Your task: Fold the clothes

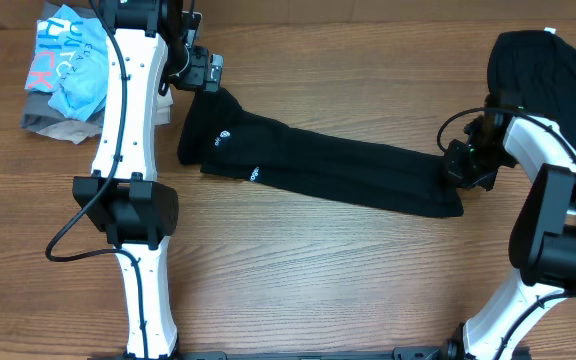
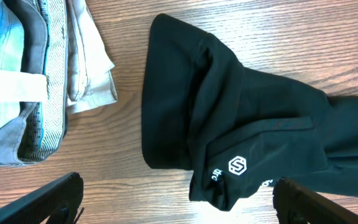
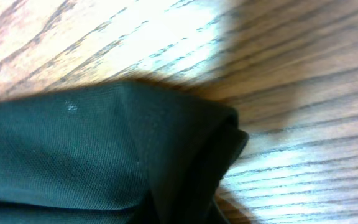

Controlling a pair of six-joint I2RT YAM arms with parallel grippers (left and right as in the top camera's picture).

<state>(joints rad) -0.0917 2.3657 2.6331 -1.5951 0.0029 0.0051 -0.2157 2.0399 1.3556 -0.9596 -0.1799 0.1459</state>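
My right gripper [image 1: 465, 165] is fully closed at the right-hand end of the long black soft-fabric garment [image 1: 328, 170]. It looks to have the doubled hem pinched, but its fingers are out of its own wrist view, so I judge that from the cloth filling the lens. My left gripper [image 1: 206, 75] hangs wide open and empty just above the garment's left end. The garment lies as a narrow band across the wooden table [image 1: 318, 290]. A second heap of black fabric [image 1: 548, 70] sits beyond its right end, and a folded stack of pale blue and grey clothes [image 1: 63, 80] beyond its left end. My worry is that the pinch catches only one layer, so a lift would peel the fold open, or that the thin hem slips free. Pulling with the left end unheld could also drag the whole band. A white hexagon emblem [image 2: 237, 165] shows near the left end. I cannot read the tiny white lettering beside it or the print on the blue cloth.
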